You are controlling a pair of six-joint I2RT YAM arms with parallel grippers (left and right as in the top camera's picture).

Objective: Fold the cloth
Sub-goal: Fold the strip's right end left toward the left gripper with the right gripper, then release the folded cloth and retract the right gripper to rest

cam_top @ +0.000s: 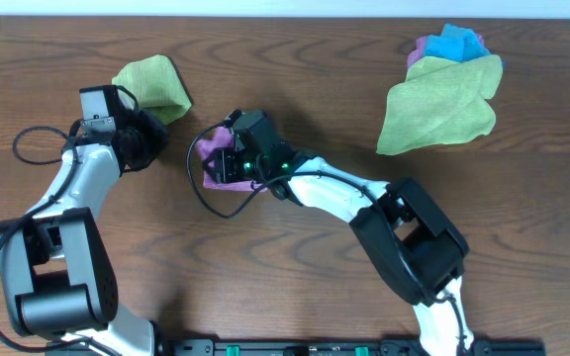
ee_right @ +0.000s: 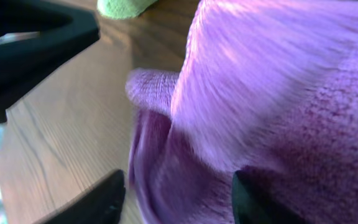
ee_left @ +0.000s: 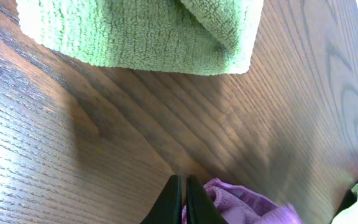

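1. Right gripper (ee_right: 176,186): the jaws stand apart, one finger (ee_right: 95,200) at the lower left of the wrist view and the other at lower centre-right. A fold of the purple cloth (ee_right: 272,93) lies between them. A clamp on it is not evident.
2. Left gripper (ee_left: 183,185): the two fingers are pressed together at the bottom centre of the wrist view, with nothing between them.
3. Purple cloth, overhead view: bunched on the wooden table (cam_top: 295,59), left of centre, partly under the right gripper.
4. Green cloth (cam_top: 154,87): folded, upper left of the overhead frame, just beyond the left gripper and apart from the purple cloth.
5. Pile of cloths (cam_top: 443,99): upper right, well apart from both grippers; a green one lies in front, with blue and purple pieces behind.
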